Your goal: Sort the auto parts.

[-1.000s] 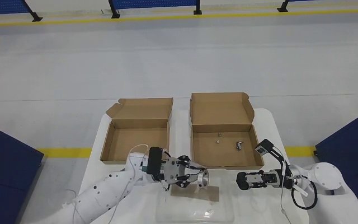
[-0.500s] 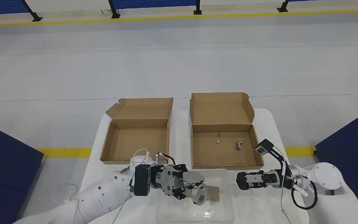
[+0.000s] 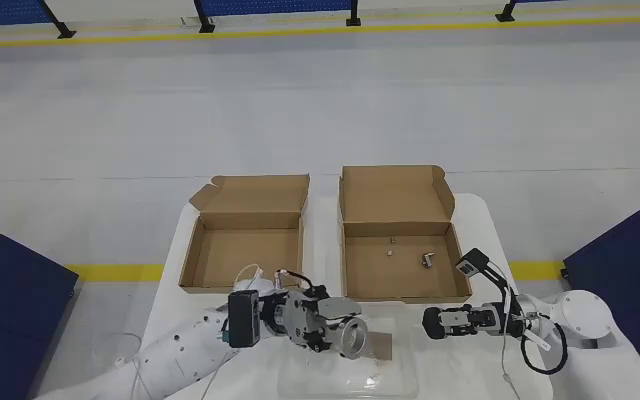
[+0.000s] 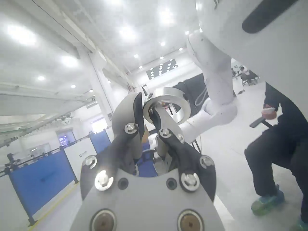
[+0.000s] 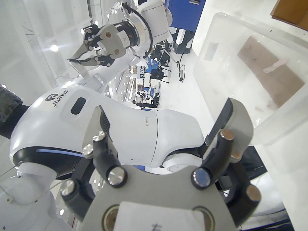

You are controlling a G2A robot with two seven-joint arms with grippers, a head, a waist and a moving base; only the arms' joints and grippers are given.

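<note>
The left gripper (image 4: 148, 111) is clamped on a ring (image 4: 184, 108). The right gripper (image 5: 163, 111) is apart, holding nothing. Next, the ring likely needs carrying to a box (image 3: 240, 255).

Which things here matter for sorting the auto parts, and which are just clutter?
Job:
- metal ring, held in the left gripper
- right gripper, open
- left cardboard box
- right cardboard box, with small parts in it
- clear bin, with a brown pad in it

Lying about:
- blue barriers
- yellow floor tape
- blue panels
</note>
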